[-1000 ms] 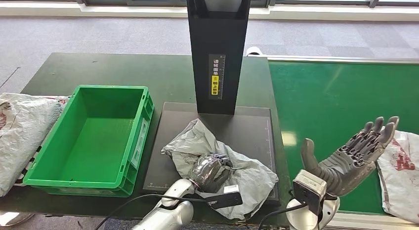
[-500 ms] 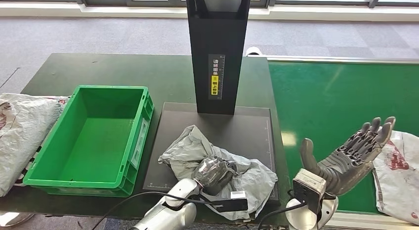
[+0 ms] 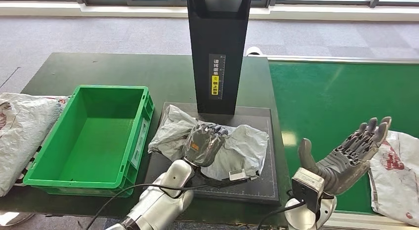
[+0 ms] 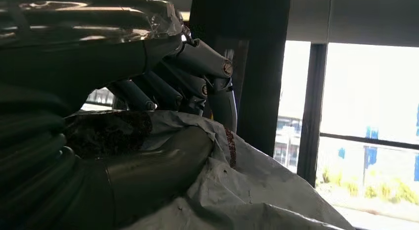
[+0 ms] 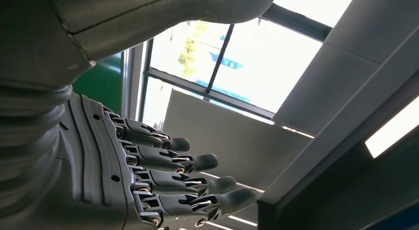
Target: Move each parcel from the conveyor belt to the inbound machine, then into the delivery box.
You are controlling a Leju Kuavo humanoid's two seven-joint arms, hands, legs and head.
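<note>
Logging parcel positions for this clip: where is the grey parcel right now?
In the head view the grey parcel is held up above the black scanner plate, just right of the green box, in front of the black post, gripped by the left hand.

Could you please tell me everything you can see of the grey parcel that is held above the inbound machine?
The grey parcel is a soft, crumpled bag of what looks like thin plastic film, pale grey with creases and folds. It hangs above the dark flat platform of the inbound machine, just in front of its black upright column, with one end reaching towards the green box. The left hand grips it from above near its middle, fingers and thumb closed on a fold. A small white tag shows at its near edge.
</note>
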